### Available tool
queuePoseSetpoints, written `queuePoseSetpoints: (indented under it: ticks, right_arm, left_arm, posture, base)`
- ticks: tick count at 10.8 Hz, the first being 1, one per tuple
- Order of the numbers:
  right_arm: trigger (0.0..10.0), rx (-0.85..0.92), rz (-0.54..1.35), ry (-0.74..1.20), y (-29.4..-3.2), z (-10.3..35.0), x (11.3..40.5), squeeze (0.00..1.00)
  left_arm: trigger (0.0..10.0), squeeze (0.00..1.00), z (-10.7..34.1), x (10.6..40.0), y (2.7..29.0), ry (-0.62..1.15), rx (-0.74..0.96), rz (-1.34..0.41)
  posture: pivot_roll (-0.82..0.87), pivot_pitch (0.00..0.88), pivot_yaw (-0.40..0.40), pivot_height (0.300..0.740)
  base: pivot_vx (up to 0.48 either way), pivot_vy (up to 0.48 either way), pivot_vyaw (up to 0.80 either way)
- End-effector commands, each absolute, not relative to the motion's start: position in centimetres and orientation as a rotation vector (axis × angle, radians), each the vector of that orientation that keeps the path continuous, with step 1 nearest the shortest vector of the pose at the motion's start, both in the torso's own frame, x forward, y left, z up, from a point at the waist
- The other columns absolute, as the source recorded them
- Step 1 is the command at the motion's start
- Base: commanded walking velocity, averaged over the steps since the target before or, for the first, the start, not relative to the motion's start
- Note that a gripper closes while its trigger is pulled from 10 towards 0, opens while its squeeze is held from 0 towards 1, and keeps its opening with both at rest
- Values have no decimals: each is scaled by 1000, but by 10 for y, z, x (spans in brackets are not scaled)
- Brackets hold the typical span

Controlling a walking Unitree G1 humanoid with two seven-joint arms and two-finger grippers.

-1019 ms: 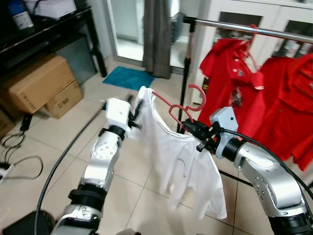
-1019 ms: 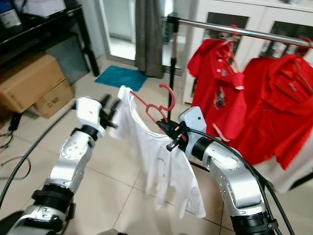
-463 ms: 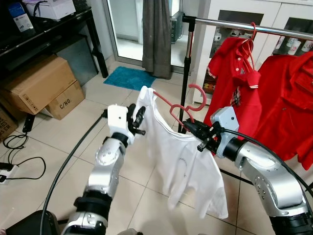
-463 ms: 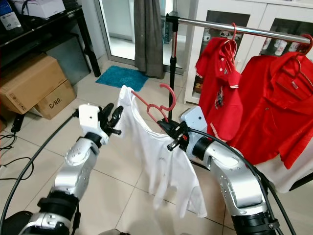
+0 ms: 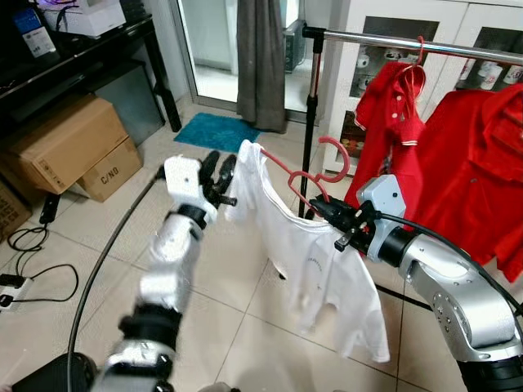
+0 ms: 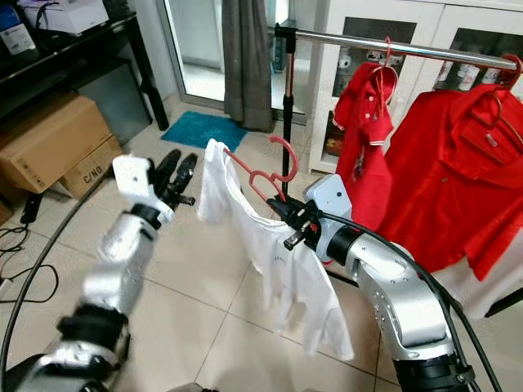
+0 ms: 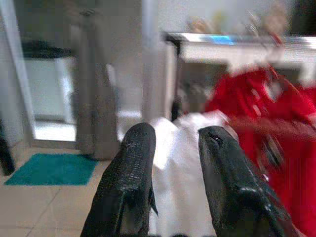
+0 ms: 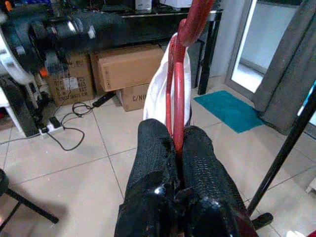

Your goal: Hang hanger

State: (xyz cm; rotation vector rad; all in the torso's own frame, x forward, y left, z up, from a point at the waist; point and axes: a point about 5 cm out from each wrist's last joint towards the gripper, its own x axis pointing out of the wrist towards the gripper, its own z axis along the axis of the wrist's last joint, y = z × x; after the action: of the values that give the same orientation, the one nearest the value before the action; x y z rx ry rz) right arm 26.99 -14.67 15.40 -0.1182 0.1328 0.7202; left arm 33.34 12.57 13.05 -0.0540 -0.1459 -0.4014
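A red hanger (image 5: 304,181) carries a white T-shirt (image 5: 315,257) that droops toward the floor. My right gripper (image 5: 328,212) is shut on the hanger's neck just below the hook, and in the right wrist view the red hanger (image 8: 177,94) rises from between the black fingers (image 8: 154,148). The hook sits below and left of the metal clothes rail (image 5: 409,42). My left gripper (image 5: 217,173) is open, raised beside the shirt's left shoulder without gripping it. In the left wrist view the white T-shirt (image 7: 175,163) shows behind its spread fingers (image 7: 134,163).
Two red shirts (image 5: 394,122) (image 5: 470,167) hang on the rail, whose black upright pole (image 5: 310,122) stands behind the hanger. Cardboard boxes (image 5: 69,139) and a black shelf sit at the left. A teal mat (image 5: 216,131), a grey curtain (image 5: 261,57) and floor cables (image 5: 24,261) lie beyond.
My left arm has lifted and drawn its gripper slightly off the shirt's shoulder. The right gripper with the hanger has barely moved; the shirt's hem swung to the right.
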Motion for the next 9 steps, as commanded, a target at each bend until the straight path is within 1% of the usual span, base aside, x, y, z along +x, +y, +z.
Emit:
queuePoseSetpoints:
  ticks: [1, 2, 3, 6, 8, 9]
  right_arm:
    - [0, -117, 746, 67, -143, 170, 272, 0]
    - [0, -121, 755, 65, -141, 171, 273, 0]
    - [0, -122, 761, 62, -140, 173, 274, 0]
    - [0, -119, 791, 55, -135, 174, 272, 0]
    - [0, -119, 806, 57, -135, 174, 270, 0]
    - [0, -117, 808, 54, -135, 174, 269, 0]
  left_arm:
    - [10000, 0, 122, 335, 119, -65, 16, -454]
    - [10000, 0, 119, 337, 119, -36, 84, -455]
    - [10000, 0, 121, 339, 120, -56, 107, -452]
    - [10000, 0, 132, 349, 114, -97, 129, -491]
    - [10000, 0, 132, 356, 115, -78, 144, -481]
    - [0, 0, 133, 360, 122, -78, 139, -435]
  posture:
    - [-172, 0, 99, 740]
    - [-172, 0, 98, 740]
    - [-169, 0, 97, 740]
    - [-170, 0, 100, 740]
    - [-176, 0, 104, 740]
    - [-178, 0, 109, 740]
  base:
    - [0, 0, 0]
    - [0, 0, 0]
    - [0, 0, 0]
    - [0, 0, 0]
    - [0, 0, 0]
    - [0, 0, 0]
